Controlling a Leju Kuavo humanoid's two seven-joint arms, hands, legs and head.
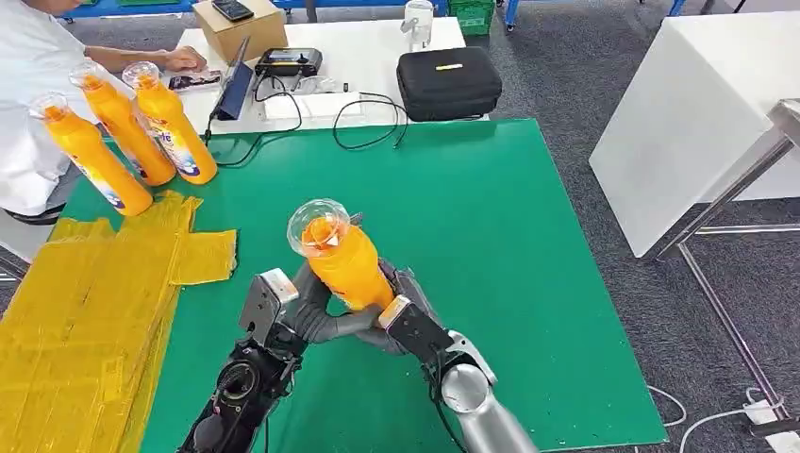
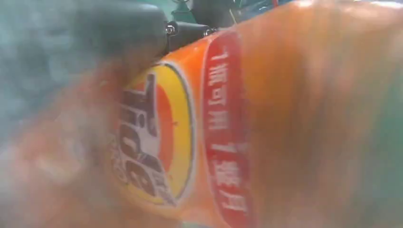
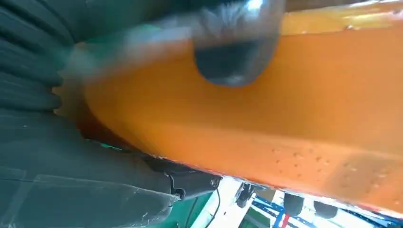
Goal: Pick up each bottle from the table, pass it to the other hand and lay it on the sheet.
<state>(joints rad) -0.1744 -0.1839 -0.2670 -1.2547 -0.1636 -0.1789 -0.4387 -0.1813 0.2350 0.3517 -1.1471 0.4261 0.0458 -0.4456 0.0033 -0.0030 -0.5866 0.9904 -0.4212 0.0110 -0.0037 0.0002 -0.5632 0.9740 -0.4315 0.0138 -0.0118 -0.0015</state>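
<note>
An orange bottle (image 1: 341, 260) with a clear cap stands upright above the green table (image 1: 509, 245), near its front middle. My left hand (image 1: 316, 316) is open around its lower part from the left. My right hand (image 1: 408, 307) grips it from the right. The left wrist view has the bottle's label (image 2: 157, 142) close up, beside my left hand (image 2: 71, 47). In the right wrist view my right hand (image 3: 71, 166) lays its thumb across the orange body (image 3: 294, 123). Three more orange bottles (image 1: 127, 127) stand at the far left. The yellow sheet (image 1: 94, 293) lies at the left.
A person in white (image 1: 28, 94) sits at the far left corner, a hand on the white desk behind. On that desk are a black case (image 1: 448, 83), a cardboard box (image 1: 239, 28) and cables. A white table (image 1: 698, 113) and metal frame stand right.
</note>
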